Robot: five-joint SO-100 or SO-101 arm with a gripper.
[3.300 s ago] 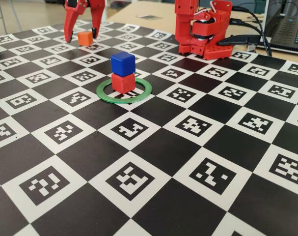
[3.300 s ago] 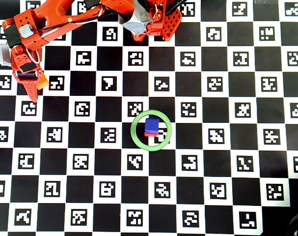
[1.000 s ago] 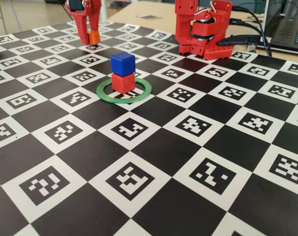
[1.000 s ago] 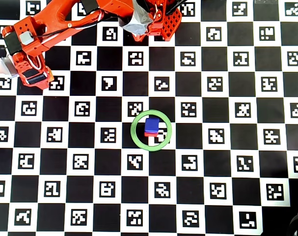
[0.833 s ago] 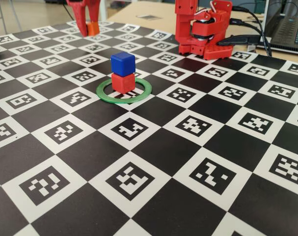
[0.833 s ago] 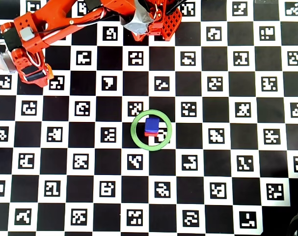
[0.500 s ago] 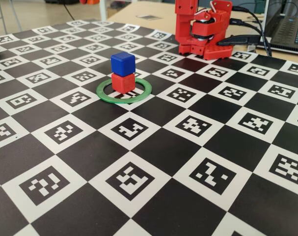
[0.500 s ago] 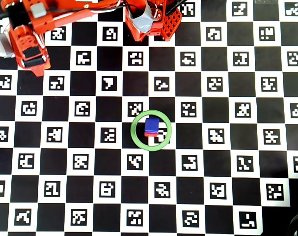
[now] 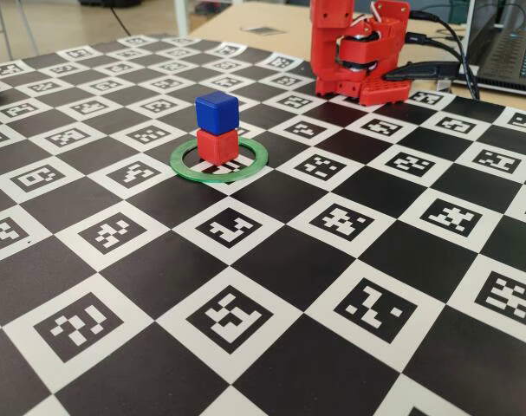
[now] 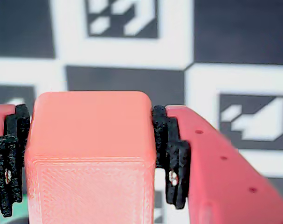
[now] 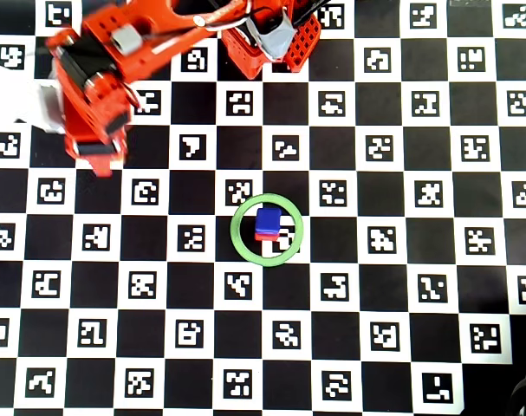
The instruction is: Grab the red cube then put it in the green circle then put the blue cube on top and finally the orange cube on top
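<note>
In the wrist view, the orange cube fills the lower left and centre of the frame and is clamped between the two fingers of the gripper. Black pads are pressed against both side faces of the cube, and a red finger runs off toward the lower right corner. The checkered board with its printed markers is seen blurred behind the cube.

In the overhead view, the arm is blurred in the upper left of the frame, reaching out from the base at top centre. The orange cube cannot be made out there, being hidden under the arm.

The green circle lies flat on the board near the centre in the overhead view. The red cube stands inside the circle, and the blue cube is stacked directly on it, upright and roughly aligned. From above only a thin red edge is seen under the blue cube.

In the fixed view, the stack is seen left of centre in the upper half, and the base stands at the top, right of centre. The gripper is outside that frame.
</note>
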